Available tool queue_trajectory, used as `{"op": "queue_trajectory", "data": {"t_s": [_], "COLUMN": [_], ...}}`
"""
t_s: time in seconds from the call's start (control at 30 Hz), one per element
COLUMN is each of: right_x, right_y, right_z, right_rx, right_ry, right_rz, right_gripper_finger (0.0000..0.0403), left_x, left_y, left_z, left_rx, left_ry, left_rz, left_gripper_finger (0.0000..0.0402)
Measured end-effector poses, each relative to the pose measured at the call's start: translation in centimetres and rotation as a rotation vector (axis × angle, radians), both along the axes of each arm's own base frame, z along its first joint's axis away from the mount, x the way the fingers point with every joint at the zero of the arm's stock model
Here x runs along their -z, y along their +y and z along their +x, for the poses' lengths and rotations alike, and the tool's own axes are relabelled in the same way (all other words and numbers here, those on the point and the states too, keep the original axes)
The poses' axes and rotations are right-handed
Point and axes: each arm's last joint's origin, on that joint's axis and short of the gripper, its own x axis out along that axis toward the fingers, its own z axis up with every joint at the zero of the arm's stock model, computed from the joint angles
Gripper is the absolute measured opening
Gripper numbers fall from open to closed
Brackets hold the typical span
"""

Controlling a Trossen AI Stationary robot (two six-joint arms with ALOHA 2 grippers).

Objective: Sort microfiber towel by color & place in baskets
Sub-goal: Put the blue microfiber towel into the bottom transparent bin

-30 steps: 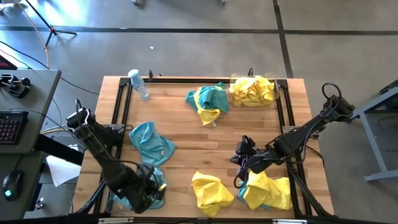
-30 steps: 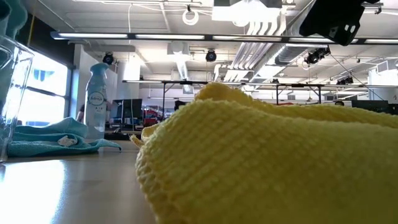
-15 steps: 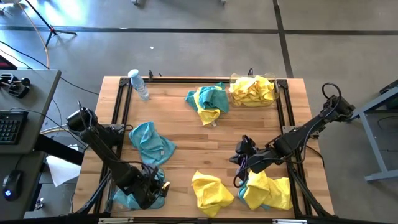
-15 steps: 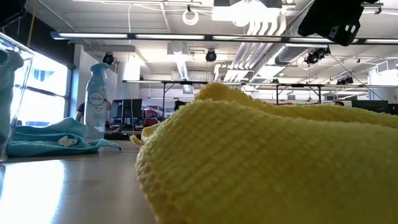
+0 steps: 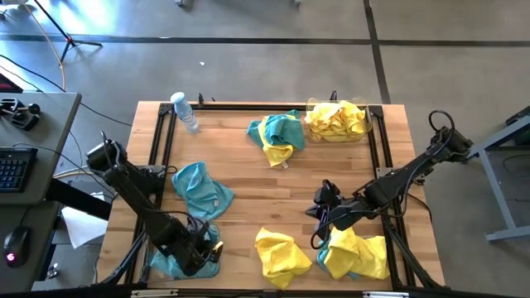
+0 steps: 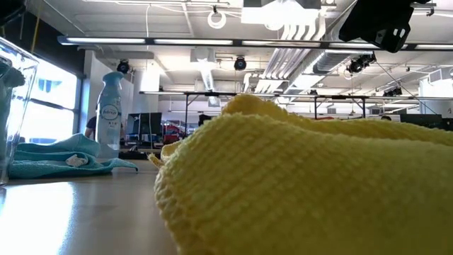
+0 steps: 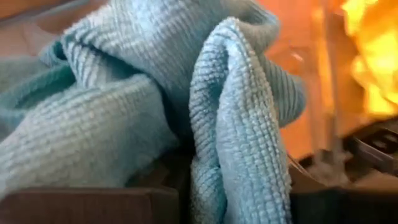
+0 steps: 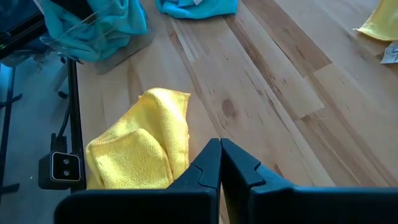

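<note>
Teal towel (image 7: pixel 236 124) draped between the left pincer's (image 5: pixel 201 252) parted jaws over the teal basket (image 5: pixel 170 266), seemingly for release; right pincer (image 8: pixel 219 163) hovered shut, empty.

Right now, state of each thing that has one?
Left gripper: over the near-left basket of teal towels, fingers parting.
Right gripper: fingers shut, empty, mid-table.
Far basket: holds yellow towels.
Water bottle: standing upright.
Loose yellow towel: crumpled.
</note>
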Motion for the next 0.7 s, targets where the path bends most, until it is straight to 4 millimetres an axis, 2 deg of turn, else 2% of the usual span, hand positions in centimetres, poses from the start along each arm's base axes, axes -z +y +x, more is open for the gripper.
{"op": "queue_trajectory", "data": {"t_s": [0.23, 0.5, 0.7], "right_x": [0.0, 0.0, 0.0], "right_y": [0.0, 0.0, 0.0], "right_z": [0.0, 0.0, 0.0], "right_rx": [0.0, 0.004, 0.015], "right_ry": [-0.001, -0.005, -0.006], "right_rz": [0.0, 0.005, 0.014], "right_gripper_finger": [0.0, 0.0, 0.0], "left_x": [-3.0, -4.2, -6.9], "left_y": [0.6, 0.7, 0.4], "left_z": [-1.4, -2.7, -2.8], "left_rx": [-0.006, -0.041, -0.052], "left_ry": [-0.077, -0.084, -0.088], "left_rz": [-0.069, -0.054, -0.012], "left_gripper_finger": [0.0101, 0.0101, 0.0101]}}
